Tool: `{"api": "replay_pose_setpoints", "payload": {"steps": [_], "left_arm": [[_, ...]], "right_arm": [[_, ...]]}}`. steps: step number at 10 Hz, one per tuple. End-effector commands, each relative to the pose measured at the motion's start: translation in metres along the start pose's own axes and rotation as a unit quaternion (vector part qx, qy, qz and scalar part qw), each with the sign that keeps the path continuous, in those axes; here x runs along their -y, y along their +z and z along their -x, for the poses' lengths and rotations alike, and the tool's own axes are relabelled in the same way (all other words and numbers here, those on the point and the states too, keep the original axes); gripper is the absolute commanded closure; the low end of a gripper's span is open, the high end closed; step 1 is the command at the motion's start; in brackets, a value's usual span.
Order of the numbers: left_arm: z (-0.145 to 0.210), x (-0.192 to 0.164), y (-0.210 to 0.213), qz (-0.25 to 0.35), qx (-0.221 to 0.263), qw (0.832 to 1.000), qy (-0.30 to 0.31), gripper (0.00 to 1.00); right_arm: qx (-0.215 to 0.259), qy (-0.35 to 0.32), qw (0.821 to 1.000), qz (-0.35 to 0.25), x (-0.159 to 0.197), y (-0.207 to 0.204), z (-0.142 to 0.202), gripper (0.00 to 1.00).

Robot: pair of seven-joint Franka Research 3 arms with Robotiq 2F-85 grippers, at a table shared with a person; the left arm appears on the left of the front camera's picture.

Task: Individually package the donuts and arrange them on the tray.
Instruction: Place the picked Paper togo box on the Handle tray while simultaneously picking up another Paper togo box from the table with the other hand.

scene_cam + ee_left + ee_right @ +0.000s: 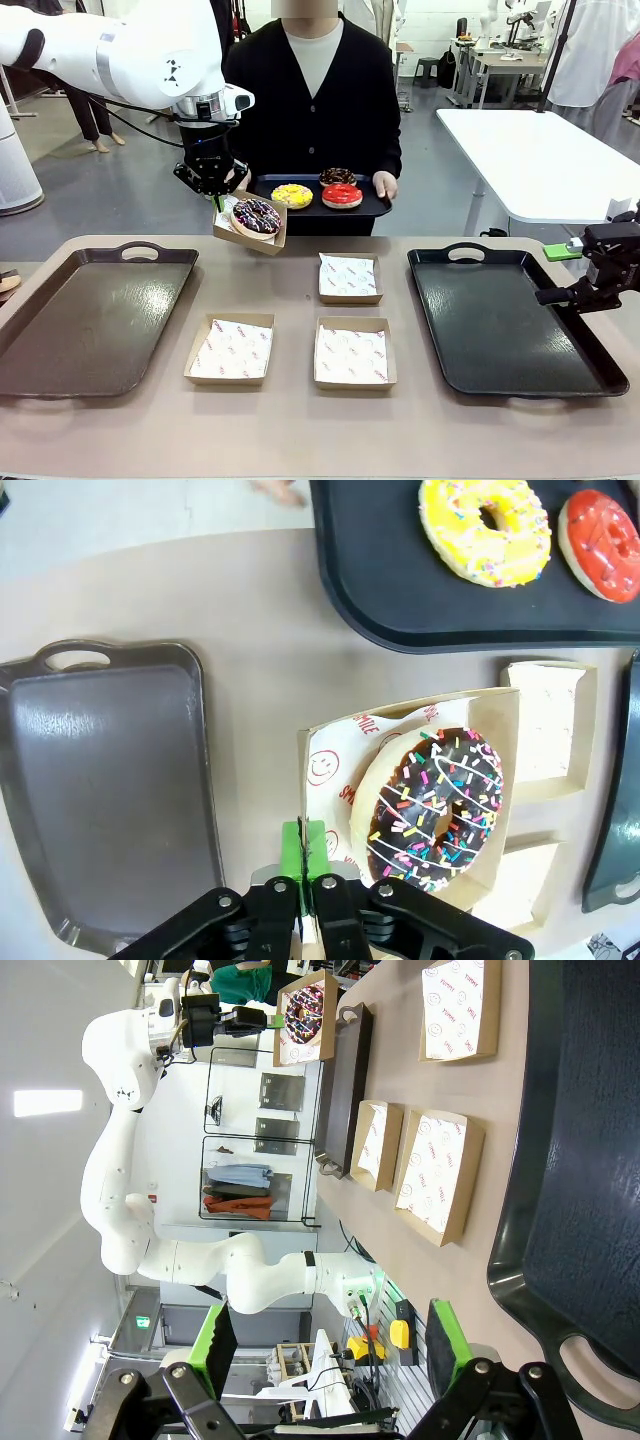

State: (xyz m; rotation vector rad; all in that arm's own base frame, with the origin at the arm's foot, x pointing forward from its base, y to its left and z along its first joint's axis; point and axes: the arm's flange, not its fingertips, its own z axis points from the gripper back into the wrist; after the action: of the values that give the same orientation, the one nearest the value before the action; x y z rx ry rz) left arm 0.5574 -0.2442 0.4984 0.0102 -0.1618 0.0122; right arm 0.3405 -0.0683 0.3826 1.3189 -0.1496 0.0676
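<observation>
The sprinkled chocolate donut [436, 810] sits in a tilted cardboard box [330, 770]. The left gripper [305, 852] is clamped on the box's rim and holds it above the table [300, 420]. Just behind it, a person's tray [375, 206] carries the yellow donut [292, 195], red donut [341, 194] and dark chocolate donut [337, 177]. The right gripper [330, 1345] is spread apart at the right tray [500, 320]'s outer edge.

This is a robotics lab in an open hall. A white robot arm [150, 50] reaches over the surface [300, 440], where trays [140, 250] and boxes [230, 350] sit in tidy rows. Beyond the far edge are a bare grey floor [110, 190], a white table [540, 150] and desks with gear [500, 55]. A yellow-and-red button box [385, 1338] sits near the arm's base.
</observation>
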Motion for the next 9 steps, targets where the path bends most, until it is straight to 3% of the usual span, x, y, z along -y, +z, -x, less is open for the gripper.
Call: {"api": "replay_pose_setpoints", "payload": {"steps": [1,7,8,9], "left_arm": [[-0.001,-0.003,0.003,0.001,0.005,1.0,-0.005,1.0],[0.0,0.0,0.0,0.0,0.0,1.0,0.0,0.99],[-0.005,-0.011,0.003,0.011,-0.012,1.0,0.004,0.99],[-0.001,-0.028,0.009,0.005,-0.01,1.0,-0.008,0.99]], "right_arm": [[0.004,0.001,1.0,-0.004,-0.001,-0.001,0.0,0.0],[0.0,0.0,1.0,0.0,0.0,0.0,0.0,0.0],[-0.003,0.013,0.999,0.034,-0.017,-0.013,-0.018,0.0],[-0.038,0.024,0.997,0.058,-0.04,-0.025,-0.038,0.0]]}}
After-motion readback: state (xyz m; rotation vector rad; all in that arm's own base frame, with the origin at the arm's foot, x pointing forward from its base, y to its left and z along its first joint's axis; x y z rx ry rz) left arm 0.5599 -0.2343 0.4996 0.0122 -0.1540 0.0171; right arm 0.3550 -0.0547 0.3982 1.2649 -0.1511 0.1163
